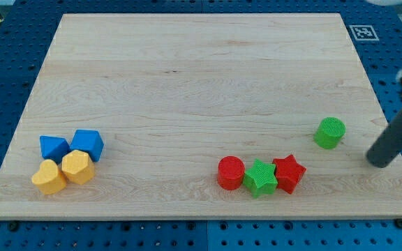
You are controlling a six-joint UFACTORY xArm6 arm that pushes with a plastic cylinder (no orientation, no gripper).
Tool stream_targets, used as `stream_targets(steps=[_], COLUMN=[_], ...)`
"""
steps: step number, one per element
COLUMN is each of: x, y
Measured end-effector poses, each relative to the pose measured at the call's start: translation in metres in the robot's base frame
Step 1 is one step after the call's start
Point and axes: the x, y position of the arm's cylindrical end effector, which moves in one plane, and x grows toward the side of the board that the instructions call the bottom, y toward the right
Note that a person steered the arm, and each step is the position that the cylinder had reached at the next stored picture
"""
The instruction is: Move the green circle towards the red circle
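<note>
- The green circle (329, 132) is seen on the wooden worktop (201, 84), near the view's right edge, standing alone.
- The red circle (231, 172) is found lower and toward the view's left of it, well apart from it.
- The red circle is touched by a green star (260, 178), which is touched in turn by a red star (289, 173); a row is formed near the view's bottom.
- My tip (380, 162) is placed to the view's right of the green circle and slightly lower, near it but not touching.
- No grasping tool is carried by the rod, so no open or closed state can be told.
- At the view's lower left, two blue blocks (71, 145) and two yellow blocks (64, 171) are clustered together.
</note>
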Motion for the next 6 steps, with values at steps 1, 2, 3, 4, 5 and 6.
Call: stream_targets(steps=[1,2,3,4,5,6], x=[-0.033,-0.043,-0.043,-0.043,-0.043,-0.043], y=[0.006,-0.01,-0.039,-0.068,-0.108,-0.16])
